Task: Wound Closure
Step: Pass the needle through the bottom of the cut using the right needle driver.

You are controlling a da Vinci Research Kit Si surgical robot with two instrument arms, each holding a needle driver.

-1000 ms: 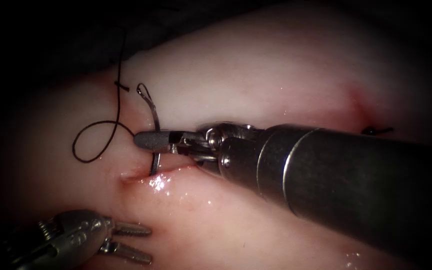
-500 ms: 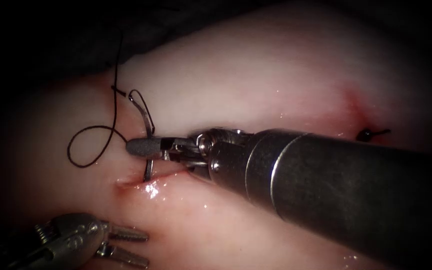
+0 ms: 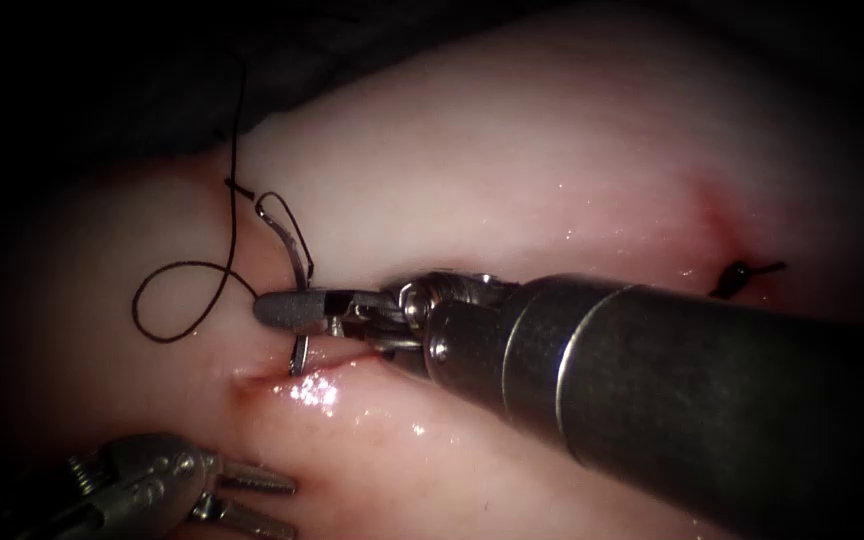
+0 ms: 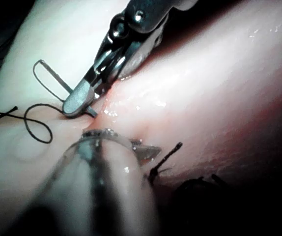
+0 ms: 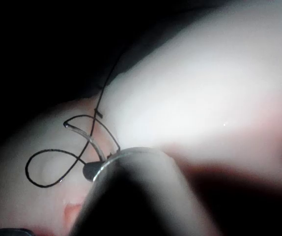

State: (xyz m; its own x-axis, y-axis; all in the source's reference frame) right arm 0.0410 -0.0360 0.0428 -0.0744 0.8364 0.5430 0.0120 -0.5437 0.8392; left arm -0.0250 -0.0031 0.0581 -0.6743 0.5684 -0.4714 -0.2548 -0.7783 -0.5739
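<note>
- Steel curve of the needle (image 3: 298, 262) sits crosswise in my right tool (image 3: 297, 310), whose jaws are clamped on it roughly at the middle of its curve.
- Its blunt end, where the thread (image 3: 184, 300) joins, rises above my jaws over the tissue (image 3: 512, 170); the other end drops below them to the cut (image 3: 282, 372).
- Whether that lower end is inside the tissue or only touching the lip of the cut, I cannot tell.
- From the left wrist view I see the same grip: my right tool (image 4: 79, 103) shut across the needle (image 4: 52, 78), a short stub of it showing past the jaws next to the wet edge of the cut.
- Dark thread lies in a loose loop on the tissue to the left of the cut, then runs up and away over the tissue's far edge into the dark.
- In the right wrist view the thread (image 5: 52, 169) shows as a figure-of-eight beside the needle (image 5: 89, 137).
- My left tool (image 3: 247, 500) hangs low and to the left, near the cut but apart from it, jaws slightly parted and holding nothing.
- Clear moisture (image 3: 317, 390) glistens along the lower lip of the cut.
- A short cut end of thread (image 3: 742, 272) sticks out of the tissue far to the right, by a reddish mark.
</note>
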